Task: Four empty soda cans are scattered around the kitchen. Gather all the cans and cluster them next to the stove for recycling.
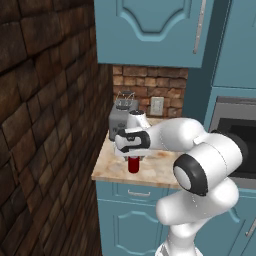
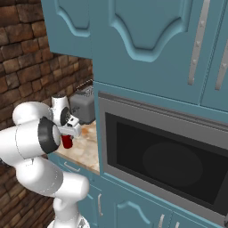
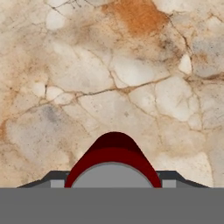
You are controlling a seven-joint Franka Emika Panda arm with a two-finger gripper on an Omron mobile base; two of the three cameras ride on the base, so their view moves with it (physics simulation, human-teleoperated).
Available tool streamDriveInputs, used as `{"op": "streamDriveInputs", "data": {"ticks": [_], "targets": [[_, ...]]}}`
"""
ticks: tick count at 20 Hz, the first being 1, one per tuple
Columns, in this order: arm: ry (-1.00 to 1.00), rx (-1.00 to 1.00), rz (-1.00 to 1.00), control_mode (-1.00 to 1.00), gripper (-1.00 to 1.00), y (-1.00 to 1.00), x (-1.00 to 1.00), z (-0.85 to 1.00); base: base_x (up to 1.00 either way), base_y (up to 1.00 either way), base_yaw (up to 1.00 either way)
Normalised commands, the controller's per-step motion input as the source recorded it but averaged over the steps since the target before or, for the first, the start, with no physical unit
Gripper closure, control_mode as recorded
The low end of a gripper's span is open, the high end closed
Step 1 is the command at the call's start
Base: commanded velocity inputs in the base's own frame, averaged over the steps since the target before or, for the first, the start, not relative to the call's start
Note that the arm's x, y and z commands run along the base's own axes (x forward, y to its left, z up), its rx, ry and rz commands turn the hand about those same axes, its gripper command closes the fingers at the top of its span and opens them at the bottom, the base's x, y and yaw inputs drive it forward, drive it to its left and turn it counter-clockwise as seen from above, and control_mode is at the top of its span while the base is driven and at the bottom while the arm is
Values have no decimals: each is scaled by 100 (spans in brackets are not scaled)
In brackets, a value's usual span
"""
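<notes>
Brick wall (image 1: 45,125) far left; next a toaster (image 1: 121,120) at the back of the beige counter (image 1: 112,170). One soda can (image 1: 133,164) upright near the counter's front edge, directly under the gripper (image 1: 132,156). Jaws set on either side of the can's top, seemingly clamped on it, contact itself hidden. Right of that, a built-in microwave (image 2: 169,160). Judged early: no stove in sight, other cans unseen, carrying still ahead
</notes>
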Motion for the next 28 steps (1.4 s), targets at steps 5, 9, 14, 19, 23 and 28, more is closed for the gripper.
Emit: {"op": "streamDriveInputs", "data": {"ticks": [5, 9, 14, 19, 23, 28], "targets": [[0, 0, 0, -100, 100, -15, -41, 28, 0, 0, 0], [0, 0, 0, -100, 100, -22, -100, 69, 0, 0, 0], [0, 0, 0, -100, 100, -29, -95, 63, 0, 0, 0], [-7, -1, 3, -100, 100, -35, -99, 55, 0, 0, 0], [-12, -4, 11, -100, 100, -24, -90, 66, 0, 0, 0], [-9, -1, 16, -100, 100, -21, -84, 46, 0, 0, 0]]}}
